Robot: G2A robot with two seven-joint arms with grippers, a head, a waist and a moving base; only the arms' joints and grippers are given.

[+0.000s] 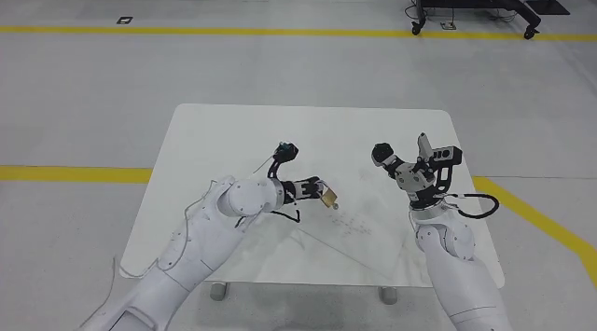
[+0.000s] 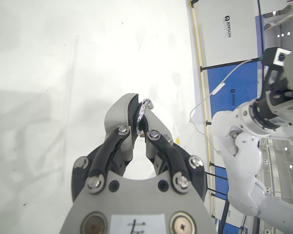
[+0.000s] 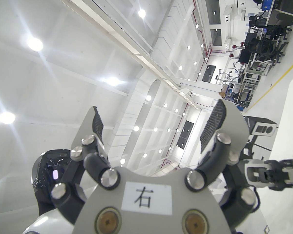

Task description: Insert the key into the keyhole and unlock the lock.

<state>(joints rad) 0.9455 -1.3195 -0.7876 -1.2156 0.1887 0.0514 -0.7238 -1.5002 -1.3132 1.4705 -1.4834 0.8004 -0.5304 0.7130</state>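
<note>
Left gripper (image 2: pixel 139 120) pinched shut on curved silver shackle (image 2: pixel 143 109) between ribbed black pads (image 2: pixel 133 110) | boxy brass lock (image 1: pixel 328 198) at its tip, mid-way across smooth white table (image 1: pixel 233 135) | right gripper (image 3: pixel 158 125) spread wide, empty, well apart.

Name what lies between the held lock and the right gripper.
Only bare table separates lock and right gripper, seen in the top view.

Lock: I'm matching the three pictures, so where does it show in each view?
Top view: lock over the table's middle, held in the left tool.
Left wrist view: its shackle pinched between the tool's fingers.
Right wrist view: not in it.
Shared landmark: the left tool, shut on the lock.
</note>
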